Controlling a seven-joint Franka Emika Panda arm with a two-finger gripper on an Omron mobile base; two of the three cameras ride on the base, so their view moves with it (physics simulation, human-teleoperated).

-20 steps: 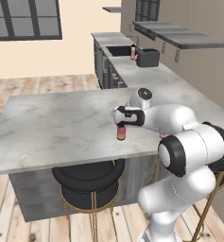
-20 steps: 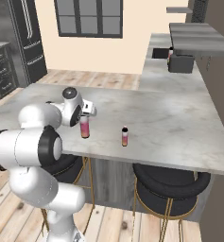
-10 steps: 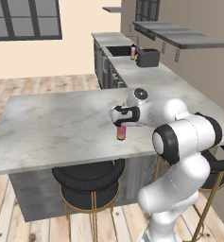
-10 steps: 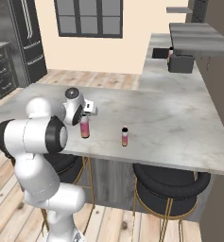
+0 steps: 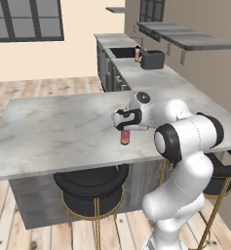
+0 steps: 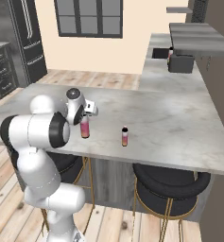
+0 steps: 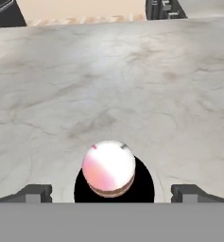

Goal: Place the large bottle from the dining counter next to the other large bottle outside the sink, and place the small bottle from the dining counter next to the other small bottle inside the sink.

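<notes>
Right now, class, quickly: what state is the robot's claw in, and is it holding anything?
Claw: open, tips spread wide on either side of the large bottle on the dining counter, not yet closed on it.

Left base view: from behind the arm's left, looking forward and down across the counter (image 5: pixel 53 132) toward the far sink (image 5: pixel 121 52). Right base view: from behind its right, over the same counter (image 6: pixel 179 123). Hand view: close, angled down onto a bottle (image 7: pixel 108 168) standing on the counter (image 7: pixel 108 75).
</notes>
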